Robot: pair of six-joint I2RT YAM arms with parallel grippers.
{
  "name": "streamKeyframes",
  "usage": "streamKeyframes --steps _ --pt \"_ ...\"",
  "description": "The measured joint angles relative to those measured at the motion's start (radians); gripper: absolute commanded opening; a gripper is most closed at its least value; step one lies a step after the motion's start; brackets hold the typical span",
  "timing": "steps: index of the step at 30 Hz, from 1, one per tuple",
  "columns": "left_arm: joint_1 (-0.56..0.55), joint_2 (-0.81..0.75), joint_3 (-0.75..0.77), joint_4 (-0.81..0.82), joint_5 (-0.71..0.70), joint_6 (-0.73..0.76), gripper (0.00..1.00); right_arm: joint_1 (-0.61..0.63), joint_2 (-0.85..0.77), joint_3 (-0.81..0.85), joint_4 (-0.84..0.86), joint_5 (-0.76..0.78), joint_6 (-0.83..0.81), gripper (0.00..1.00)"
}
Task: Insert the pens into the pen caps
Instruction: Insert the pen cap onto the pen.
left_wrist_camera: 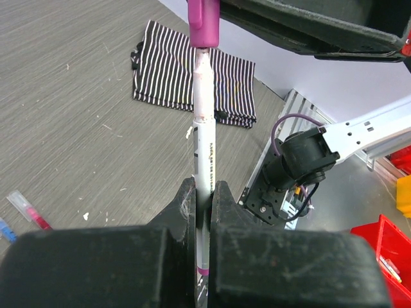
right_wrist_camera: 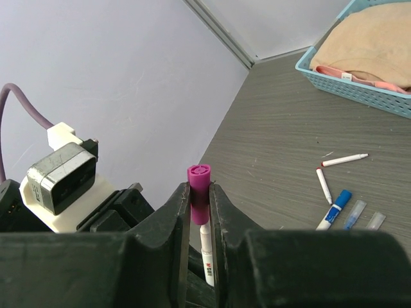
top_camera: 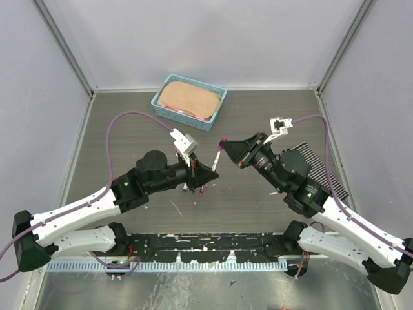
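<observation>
My left gripper (left_wrist_camera: 205, 192) is shut on the white barrel of a pen (left_wrist_camera: 204, 128), which points up and away from it. My right gripper (right_wrist_camera: 200, 192) is shut on a magenta pen cap (right_wrist_camera: 199, 186). The pen's narrow front end sits at the cap's (left_wrist_camera: 204, 25) open mouth, in line with it, and the neck shows below the cap. In the top view the two grippers meet above the table's middle, with the pen (top_camera: 217, 157) slanting up to the cap (top_camera: 223, 139). Loose pens (right_wrist_camera: 345, 159) (right_wrist_camera: 324, 186) and a blue-capped pen (right_wrist_camera: 335, 209) lie on the table.
A light-blue basket (top_camera: 219, 97) holding beige cloth stands at the back. A black-and-white striped cloth (top_camera: 326, 169) lies at the right, under the right arm. More small pen parts (left_wrist_camera: 29, 212) lie on the table beneath the left gripper. Red bins (left_wrist_camera: 385, 256) stand beyond the table edge.
</observation>
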Motion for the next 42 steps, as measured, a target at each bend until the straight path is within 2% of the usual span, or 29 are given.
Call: streamKeyframes --steps 24,31,33,39,42 --pt "0.0 0.0 0.0 -0.02 -0.005 0.0 0.0 -0.002 0.017 0.023 -0.074 -0.011 -0.025 0.04" --pt "0.0 0.0 0.0 -0.02 -0.012 0.002 0.0 -0.002 0.032 0.035 -0.094 -0.039 -0.026 0.09" --pt "0.0 0.0 0.0 -0.02 -0.013 0.002 0.0 -0.002 0.032 0.035 -0.106 -0.049 -0.026 0.13" --pt "0.0 0.0 0.0 -0.021 -0.015 0.003 0.0 -0.002 0.031 0.037 -0.129 -0.072 -0.027 0.42" --pt "0.0 0.0 0.0 -0.019 -0.015 0.003 0.0 -0.002 0.032 0.048 -0.163 -0.072 -0.039 0.52"
